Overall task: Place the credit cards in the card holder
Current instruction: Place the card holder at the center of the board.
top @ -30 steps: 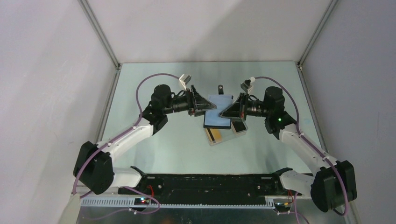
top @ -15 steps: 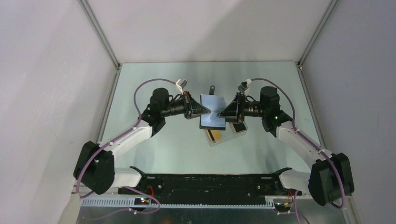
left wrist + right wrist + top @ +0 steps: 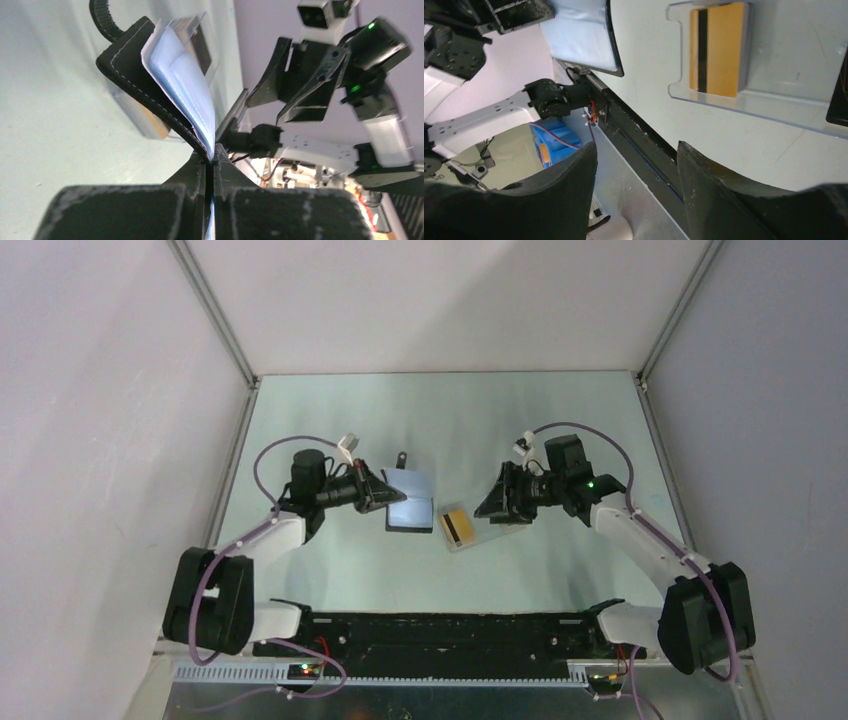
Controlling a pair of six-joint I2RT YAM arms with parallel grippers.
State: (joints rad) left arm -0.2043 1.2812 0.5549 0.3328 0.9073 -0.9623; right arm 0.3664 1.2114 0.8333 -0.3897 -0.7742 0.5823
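Black card holder (image 3: 410, 502), blue lining showing, hangs half-open left of the bench's middle, its edge pinched between my left jaws, which are pressed tight. My right jaws stand spread, gripping nothing, near the clear tray (image 3: 794, 60) mid-bench, where an orange credit card (image 3: 721, 47) lies.

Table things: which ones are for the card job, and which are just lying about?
For the job: card holder, pinched by the left tool; orange card; right tool, open.
Just lying about: clear tray under the card; black rail at the near edge.
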